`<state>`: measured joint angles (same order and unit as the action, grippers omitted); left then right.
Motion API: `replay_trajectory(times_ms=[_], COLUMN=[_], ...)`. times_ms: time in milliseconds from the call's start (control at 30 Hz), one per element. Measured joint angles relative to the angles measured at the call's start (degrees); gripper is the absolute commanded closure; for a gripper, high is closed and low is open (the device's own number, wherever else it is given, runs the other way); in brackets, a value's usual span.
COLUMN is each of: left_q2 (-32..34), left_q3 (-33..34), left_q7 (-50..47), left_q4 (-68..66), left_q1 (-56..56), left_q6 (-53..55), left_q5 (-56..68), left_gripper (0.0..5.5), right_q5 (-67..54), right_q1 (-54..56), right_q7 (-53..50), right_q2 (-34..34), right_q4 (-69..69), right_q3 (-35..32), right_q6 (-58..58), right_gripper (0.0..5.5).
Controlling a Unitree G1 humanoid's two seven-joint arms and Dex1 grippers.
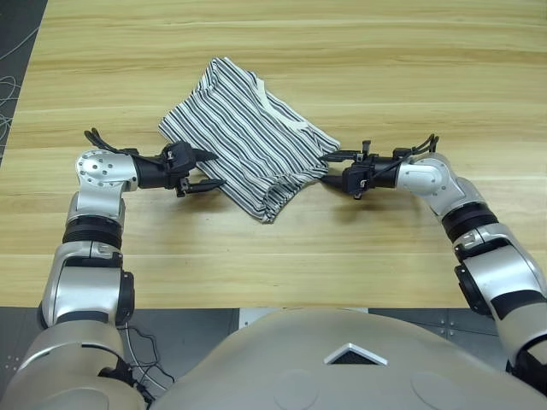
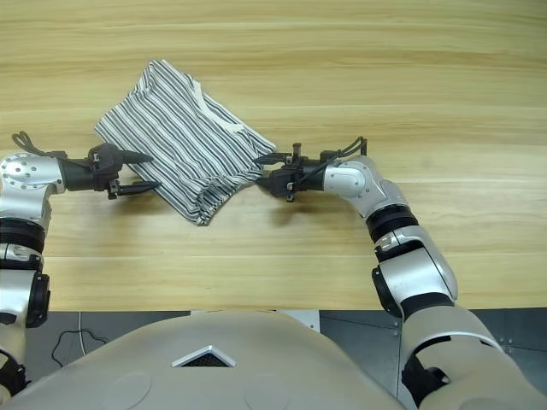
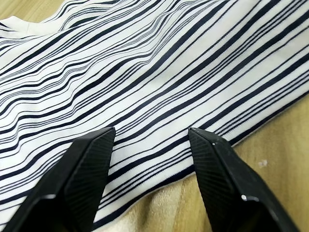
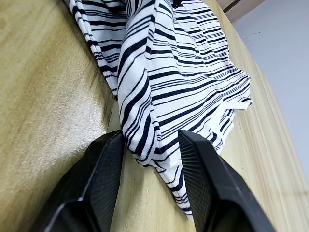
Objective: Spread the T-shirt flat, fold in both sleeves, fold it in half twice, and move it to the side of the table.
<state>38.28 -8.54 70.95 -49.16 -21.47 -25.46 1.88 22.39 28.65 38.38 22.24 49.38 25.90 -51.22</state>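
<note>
Resting on the wooden table (image 1: 385, 68), a striped T-shirt (image 1: 244, 145) lies folded into a compact, slightly rumpled bundle, turned at an angle, with its white collar (image 1: 282, 113) facing up. My two arms meet the T-shirt from opposite sides. My left gripper (image 1: 220, 169) sits at the T-shirt's left edge, about midway between two corners. Its two black fingers (image 3: 91, 164) are spread apart, their tips over the striped hem, and nothing is clamped between them. My right gripper (image 1: 325, 169) sits at the T-shirt's right edge, close to the table surface. Its fingers (image 4: 203, 169) are also parted, one on either side of a thick fold of fabric that fills the gap between them. The cloth bunches up just beyond those fingertips.
</note>
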Motion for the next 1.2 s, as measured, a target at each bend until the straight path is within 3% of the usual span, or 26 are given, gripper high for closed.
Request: replay_trajectory(times_ms=[300, 900, 1200], left_q2=[-0.36, -0.87, -1.36], left_q3=[0.24, 0.49, 0.48], left_q7=[-0.33, -1.29, -1.5], left_q4=[-0.17, -1.23, -1.54], left_q1=[0.0, -0.01, -0.24], left_q6=[-0.42, -1.73, -2.02], left_q5=[-0.01, -0.21, -0.3], left_gripper=[2.69, 2.69, 2.69], right_q5=[0.97, -5.73, 4.24], right_q1=[0.31, 2.58, 6.4], right_q7=[-0.6, 6.01, -7.6], right_q2=[-0.16, 0.56, 0.39], right_q4=[0.82, -0.05, 4.28], right_q3=[0.75, -1.89, 0.06], right_q6=[0.6, 5.34, 8.04], right_gripper=[5.39, 5.39, 5.39])
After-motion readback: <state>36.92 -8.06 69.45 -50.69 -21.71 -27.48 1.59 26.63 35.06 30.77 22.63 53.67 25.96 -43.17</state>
